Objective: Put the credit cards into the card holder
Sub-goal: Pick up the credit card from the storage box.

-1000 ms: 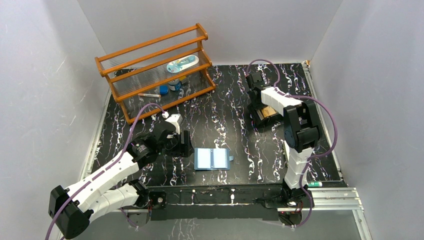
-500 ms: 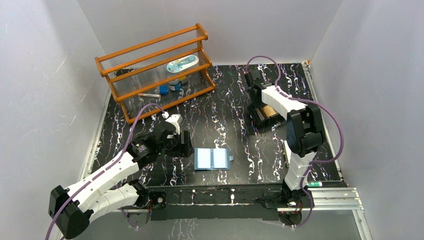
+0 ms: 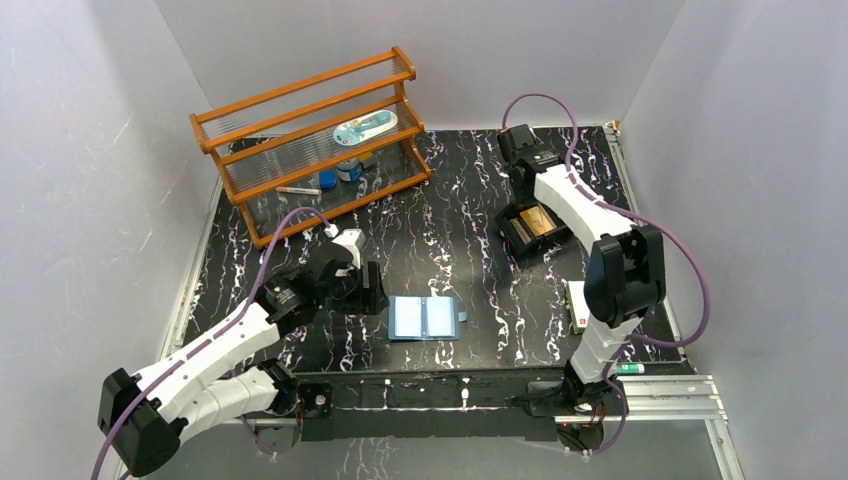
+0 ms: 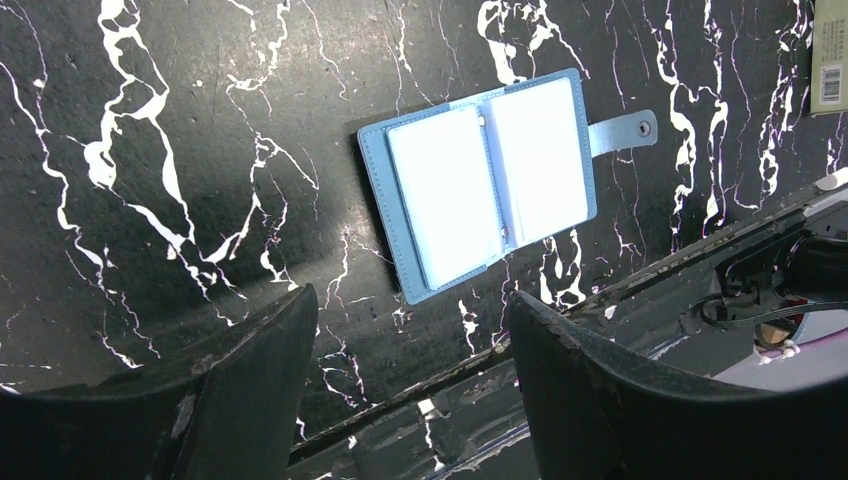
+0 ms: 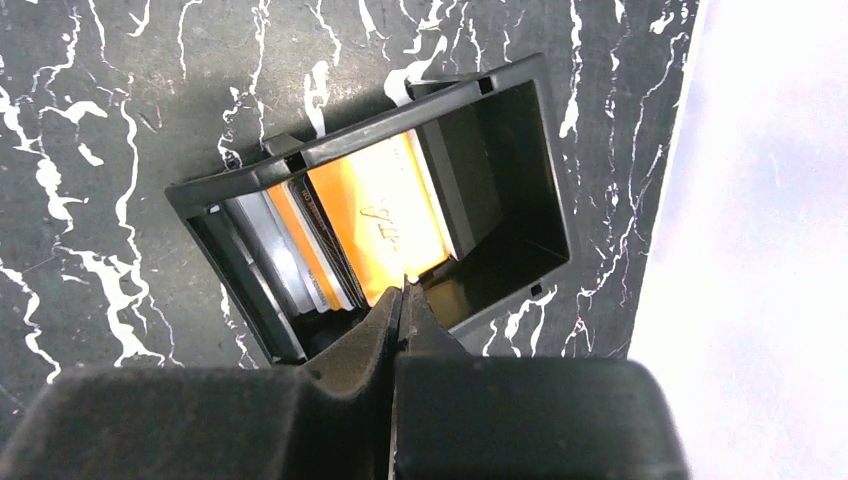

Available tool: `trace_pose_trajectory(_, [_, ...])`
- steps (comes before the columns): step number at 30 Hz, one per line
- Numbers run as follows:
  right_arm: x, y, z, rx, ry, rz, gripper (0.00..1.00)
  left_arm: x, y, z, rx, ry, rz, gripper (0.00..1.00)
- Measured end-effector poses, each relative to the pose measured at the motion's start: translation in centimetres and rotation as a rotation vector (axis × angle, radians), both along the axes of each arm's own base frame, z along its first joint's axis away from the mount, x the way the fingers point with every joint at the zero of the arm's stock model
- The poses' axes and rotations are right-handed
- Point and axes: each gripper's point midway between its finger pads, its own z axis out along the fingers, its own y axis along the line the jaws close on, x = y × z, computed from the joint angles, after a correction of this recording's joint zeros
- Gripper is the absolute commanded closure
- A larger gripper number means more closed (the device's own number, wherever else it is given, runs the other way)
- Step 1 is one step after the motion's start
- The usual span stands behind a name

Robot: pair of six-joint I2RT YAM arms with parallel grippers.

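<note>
The card holder, a blue wallet, lies open and flat near the table's front edge. My left gripper hovers just left of it, open, with nothing between its fingers. Several credit cards stand on edge in a black box; the frontmost is orange. Above the box, my right gripper has its jaws pressed together, and their tips hold nothing. A pale card lies flat on the table by the right arm.
A wooden rack with small items on its shelves stands at the back left. The right arm's forearm reaches over the box. The table's metal front rail runs just beyond the wallet. White walls enclose the table.
My right gripper's jaws have closed, and the right wrist has swung up and back, uncovering the box in the top view. The left arm and wallet are unmoved.
</note>
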Motion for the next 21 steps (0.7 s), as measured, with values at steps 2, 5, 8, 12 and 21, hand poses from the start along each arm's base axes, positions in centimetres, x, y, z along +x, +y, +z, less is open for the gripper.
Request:
trace_pose_trajectory(2, [-0.2, 0.0, 1.2, 0.014, -0.026, 0.0, 1.0, 0.0, -0.1, -0.2, -0.002, 0.012, 0.007, 0.31])
trace_pose_trajectory(5, [-0.5, 0.3, 2.6, 0.046, -0.052, 0.01, 1.0, -0.1, -0.3, -0.4, -0.009, 0.038, 0.02, 0.31])
trace_pose_trajectory(8, [-1.1, 1.2, 4.0, 0.108, -0.079, 0.031, 1.0, 0.0, -1.0, -0.3, -0.025, 0.069, 0.026, 0.31])
trace_pose_trajectory(12, [-2.1, 3.4, 6.2, 0.23, -0.123, 0.076, 1.0, 0.1, -2.2, 0.6, -0.068, 0.103, 0.026, 0.3])
trace_pose_trajectory(21, [-9.2, 13.8, 8.4, 0.677, -0.132, 0.315, 1.0, 1.0, -6.0, 4.5, -0.257, 0.145, 0.018, 0.34])
